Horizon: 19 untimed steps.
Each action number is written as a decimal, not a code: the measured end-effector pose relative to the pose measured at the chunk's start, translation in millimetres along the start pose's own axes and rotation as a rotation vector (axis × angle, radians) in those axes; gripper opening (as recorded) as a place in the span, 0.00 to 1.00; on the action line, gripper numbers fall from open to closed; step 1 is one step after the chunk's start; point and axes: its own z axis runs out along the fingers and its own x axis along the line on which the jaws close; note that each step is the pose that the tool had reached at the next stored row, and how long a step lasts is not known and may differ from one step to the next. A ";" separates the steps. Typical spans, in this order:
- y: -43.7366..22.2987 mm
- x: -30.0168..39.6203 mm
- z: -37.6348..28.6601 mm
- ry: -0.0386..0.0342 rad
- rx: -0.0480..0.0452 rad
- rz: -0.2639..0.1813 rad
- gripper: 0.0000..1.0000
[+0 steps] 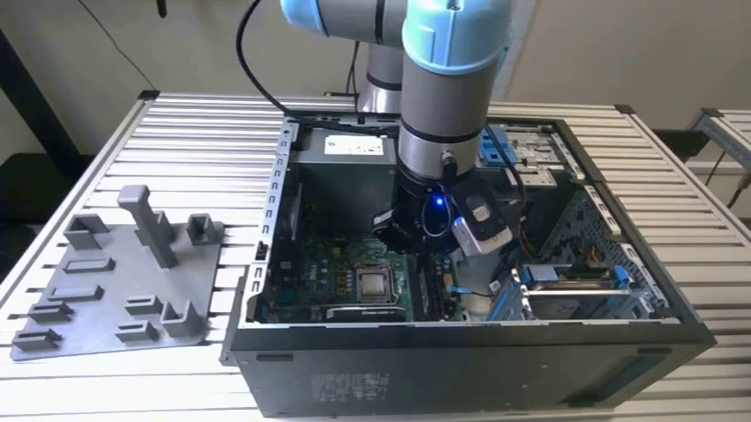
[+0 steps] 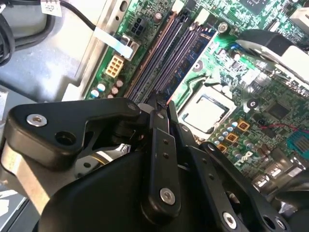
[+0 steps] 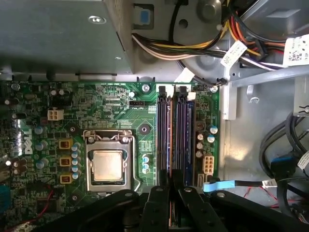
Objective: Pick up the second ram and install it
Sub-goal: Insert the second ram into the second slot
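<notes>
End effector (image 3: 170, 203) sits low inside the computer case (image 1: 470, 347), fingers pressed together on the second ram (image 3: 170, 215), a thin edge between them directly over the memory slots (image 3: 176, 137). Judged mid-install: picked up, not visibly seated. Long axis runs parallel to the slots.

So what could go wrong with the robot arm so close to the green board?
The tool hangs right over the long memory slots; coming down crooked, it might scrape the green board. The blue cable lies close beside the tool and could snag.
</notes>
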 end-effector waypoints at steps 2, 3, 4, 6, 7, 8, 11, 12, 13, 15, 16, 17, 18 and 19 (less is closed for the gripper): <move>0.1 -0.1 2.7 0.0002 -0.0018 0.009 0.14; 0.0 -0.1 4.1 0.0003 -0.0040 0.016 0.14; 0.0 0.0 5.3 0.0004 -0.0057 0.023 0.14; -0.1 0.1 8.1 0.0006 -0.0072 0.036 0.14; -0.1 0.2 9.4 0.0006 -0.0071 0.040 0.14; -0.1 0.2 9.8 0.0006 -0.0072 0.040 0.14; -0.1 0.2 9.8 0.0007 -0.0070 0.040 0.14; -0.1 0.3 10.1 0.0006 -0.0071 0.040 0.14; -0.1 0.3 10.6 0.0006 -0.0072 0.040 0.14; -0.1 0.4 11.5 0.0006 -0.0072 0.040 0.14; -0.1 0.5 12.0 0.0006 -0.0071 0.040 0.14; 0.0 0.8 12.6 0.0006 -0.0072 0.041 0.14; 0.0 0.9 13.2 0.0006 -0.0072 0.041 0.14; -0.1 1.0 13.7 0.0007 -0.0071 0.040 0.14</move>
